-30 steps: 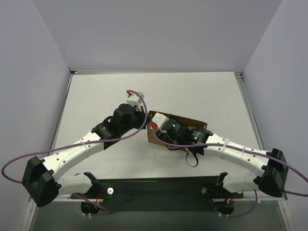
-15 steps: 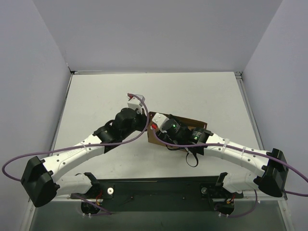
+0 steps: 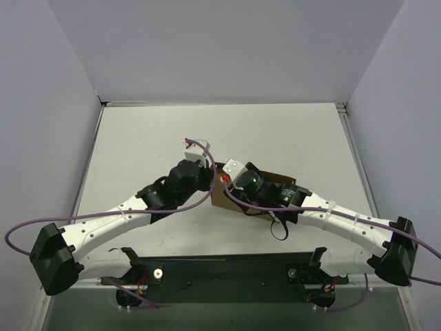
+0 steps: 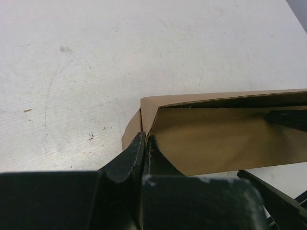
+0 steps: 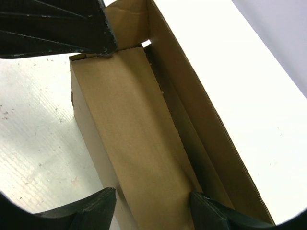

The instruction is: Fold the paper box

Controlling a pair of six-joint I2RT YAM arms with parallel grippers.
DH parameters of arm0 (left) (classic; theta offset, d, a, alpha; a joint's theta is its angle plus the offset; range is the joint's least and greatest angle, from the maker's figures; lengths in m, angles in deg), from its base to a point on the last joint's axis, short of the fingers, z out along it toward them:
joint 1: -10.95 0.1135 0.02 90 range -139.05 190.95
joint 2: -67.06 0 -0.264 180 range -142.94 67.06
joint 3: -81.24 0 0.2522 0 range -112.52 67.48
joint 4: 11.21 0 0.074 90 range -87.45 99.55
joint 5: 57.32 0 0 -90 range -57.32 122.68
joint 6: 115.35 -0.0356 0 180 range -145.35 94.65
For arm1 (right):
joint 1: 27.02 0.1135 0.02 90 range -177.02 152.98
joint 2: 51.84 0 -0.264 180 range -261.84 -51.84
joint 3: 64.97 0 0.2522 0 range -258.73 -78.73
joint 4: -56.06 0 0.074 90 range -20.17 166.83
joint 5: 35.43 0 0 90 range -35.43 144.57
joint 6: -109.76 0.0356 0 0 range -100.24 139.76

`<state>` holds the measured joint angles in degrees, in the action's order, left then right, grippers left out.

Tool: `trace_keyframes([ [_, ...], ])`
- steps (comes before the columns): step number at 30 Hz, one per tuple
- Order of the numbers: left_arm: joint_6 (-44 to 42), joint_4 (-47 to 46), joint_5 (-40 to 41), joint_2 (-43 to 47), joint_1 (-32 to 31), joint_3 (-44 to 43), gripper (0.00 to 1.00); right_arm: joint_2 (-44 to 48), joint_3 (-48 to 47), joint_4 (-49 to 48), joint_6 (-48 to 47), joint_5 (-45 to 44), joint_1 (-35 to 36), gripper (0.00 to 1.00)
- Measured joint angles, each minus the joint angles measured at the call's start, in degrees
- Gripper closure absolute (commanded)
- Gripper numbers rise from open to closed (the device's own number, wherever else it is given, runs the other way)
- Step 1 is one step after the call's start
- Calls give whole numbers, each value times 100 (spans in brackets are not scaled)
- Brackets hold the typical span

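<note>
The paper box [image 3: 222, 196] lies near the middle of the desk [image 3: 138, 138], a little right of centre, and is mostly hidden in the top view under the right arm's wrist. Only its left end and a strip of its far edge show there. It is plain brown cardboard, partly folded. The right wrist view shows a long trough with a tall outer wall on the right, and a broad inner panel running lengthwise beside it. A darker crease runs between the two. At the far end of that view a short end flap stands up behind the panel.

The left pincer [image 4: 144, 140] is pressed fully together, its two black fingers meeting at their tips. The tips sit right at the box's left corner, where a small side flap meets the long wall. I cannot tell whether any cardboard is nipped between them. In its own view the open inside of the box stretches away to the right.

The right pincer [image 5: 152, 194] stands wide, one finger on each side of the inner panel at the near end of the box. Whether the fingers press on the panel's edges I cannot tell.

Purple cables [image 3: 200, 145] loop over both white arms, which reach in from the near corners and meet over the box
</note>
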<state>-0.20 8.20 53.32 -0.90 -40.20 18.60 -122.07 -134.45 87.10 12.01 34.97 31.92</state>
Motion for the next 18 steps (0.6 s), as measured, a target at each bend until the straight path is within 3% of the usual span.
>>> trace_keyframes([
  [6, -24, 79, 87, -90, -9, -87, 100, 350, -9, 470, 553, 26, -4, 25],
  [18, -31, 354, 323, -149, -7, -234, 100, 1722, -754, 2378, 2208, -258, -7, 28],
])
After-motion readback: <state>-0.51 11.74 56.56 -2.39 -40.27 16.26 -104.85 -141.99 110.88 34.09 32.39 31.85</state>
